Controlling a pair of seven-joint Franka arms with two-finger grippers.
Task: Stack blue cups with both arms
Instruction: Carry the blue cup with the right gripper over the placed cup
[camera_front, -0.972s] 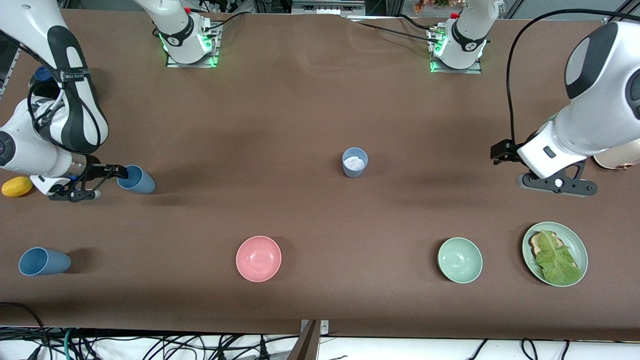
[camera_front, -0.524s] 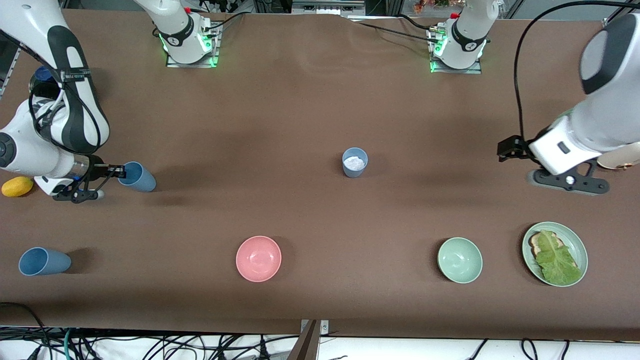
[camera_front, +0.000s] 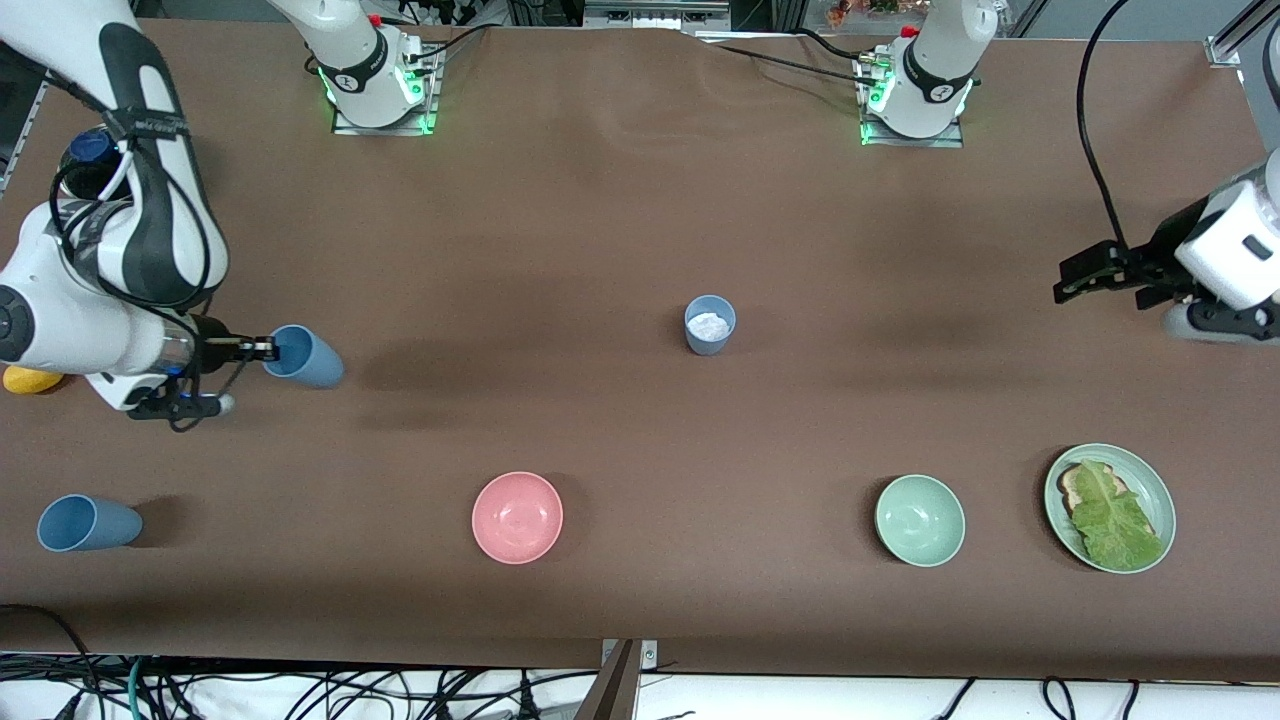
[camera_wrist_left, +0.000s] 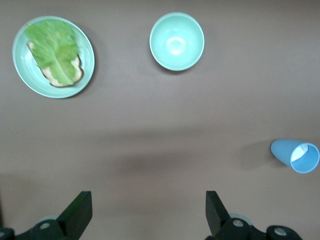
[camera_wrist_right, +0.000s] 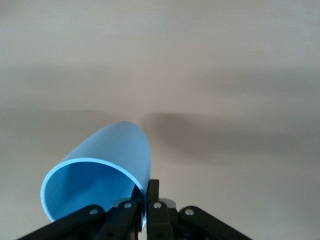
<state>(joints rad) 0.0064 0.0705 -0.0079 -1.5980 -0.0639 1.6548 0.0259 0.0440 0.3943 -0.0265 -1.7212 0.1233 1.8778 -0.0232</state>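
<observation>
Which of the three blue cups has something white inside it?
The blue cup in the middle of the table, standing upright. The cup in the right gripper is held by its rim, and the cup nearest the front camera shows only blue inside.

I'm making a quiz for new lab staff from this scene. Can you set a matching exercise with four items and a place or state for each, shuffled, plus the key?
Items:
1. right claw
2. left claw
3. middle blue cup
4. green plate

States:
A. holds toast with a lettuce leaf
B. open, holding nothing, over the left arm's end of the table
C. pinching the rim of a tilted blue cup
D. upright, with something white inside

Pairs: 1-C, 2-B, 3-D, 4-A
</observation>
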